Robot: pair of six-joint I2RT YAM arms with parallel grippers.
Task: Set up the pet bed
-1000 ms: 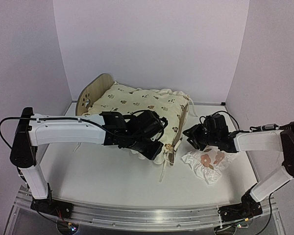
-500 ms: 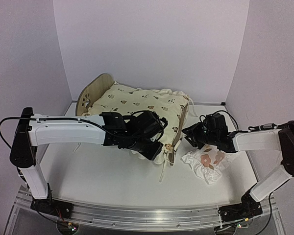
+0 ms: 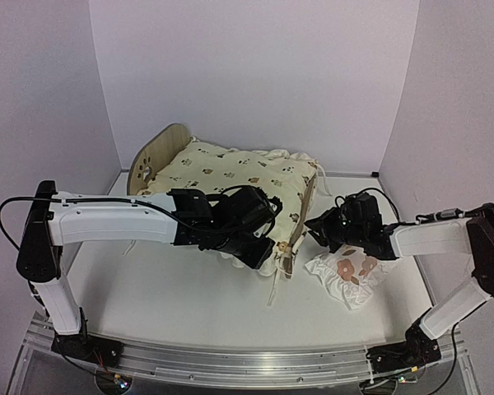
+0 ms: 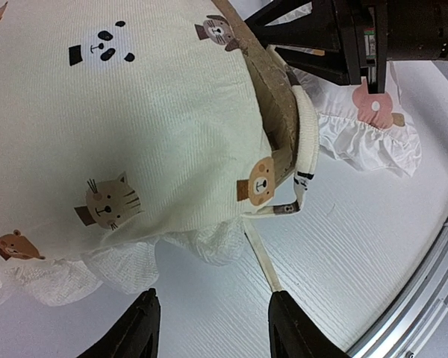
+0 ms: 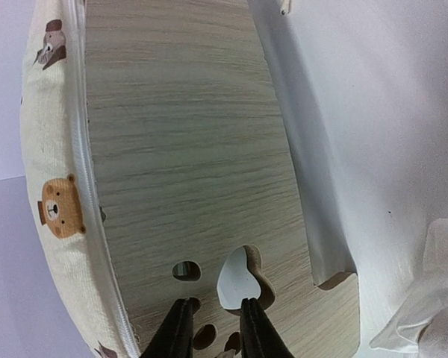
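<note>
Left wrist view: the left end effector [image 4: 213, 302] hangs over the counter [image 4: 343, 253] with jaws apart and empty, beside the cushion [image 4: 134, 112]. The pet bed [image 3: 155, 158] stands mid-counter toward the back (cushion on it). The right end effector [image 5: 215, 309], jaws narrowly gapped, meets the footboard [image 5: 179, 149] at a paw cutout; I cannot tell whether it grips.

A white table [image 3: 173, 296] is carrying everything, its top showing a fine grain in the left wrist view. The pet bed [image 3: 155, 155] is standing on it toward the back, headboard at the left. Near the footboard, on the right, a white ruffled pillow [image 3: 350, 276] with red-brown flowers is lying crumpled, and a cream tie string [image 3: 276, 288] is trailing over the tabletop in front of the bed.
</note>
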